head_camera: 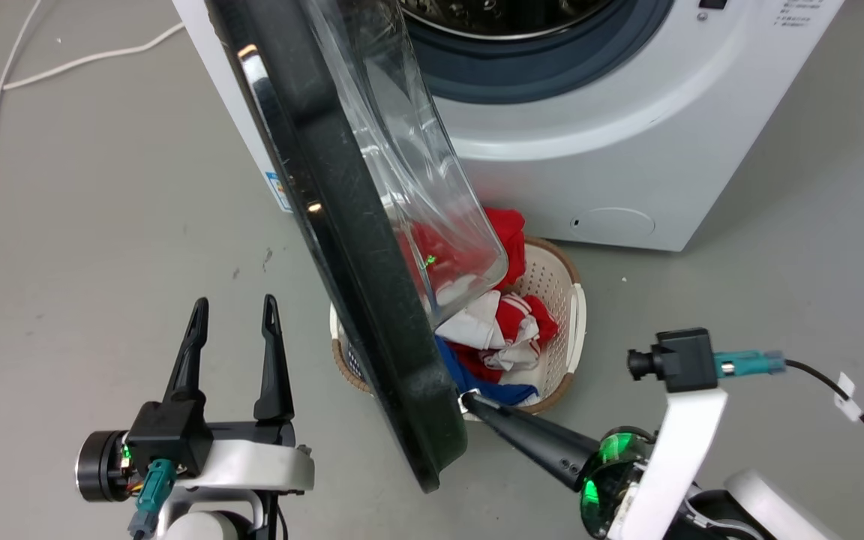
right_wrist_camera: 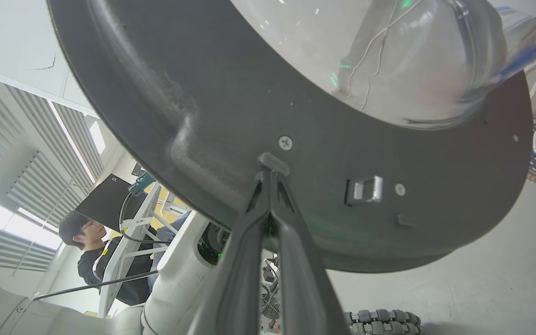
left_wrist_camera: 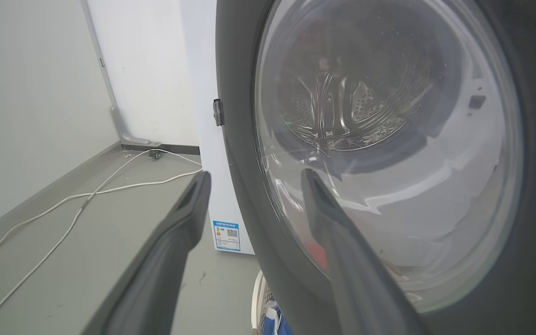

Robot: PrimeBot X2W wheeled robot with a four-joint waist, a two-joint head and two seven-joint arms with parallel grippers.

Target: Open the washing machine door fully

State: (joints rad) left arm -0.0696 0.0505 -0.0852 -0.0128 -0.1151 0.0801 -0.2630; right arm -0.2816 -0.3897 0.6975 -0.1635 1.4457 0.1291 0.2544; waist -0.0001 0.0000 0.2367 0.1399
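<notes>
The door-opening step is underway. The washing machine door (head_camera: 372, 300) stands roughly halfway open, swung out from the one washing machine (head_camera: 627, 150) on the floor and edge-on to the head camera, with its glass bowl over the single laundry basket (head_camera: 571, 300) of red, white and blue clothes. Of the two grippers, the right gripper (head_camera: 469, 401) has its fingers pressed together and grasps nothing I can make out. Its tips touch the door's inner face at a small raised tab near the free edge. The left gripper (head_camera: 235, 302) is spread wide and empty, just beside the outer face. As I judge it, the next move is a push by the right gripper along the hinge arc, away from the drum, while the left clears that path. One person (right_wrist_camera: 86, 242) sits behind the robot.
</notes>
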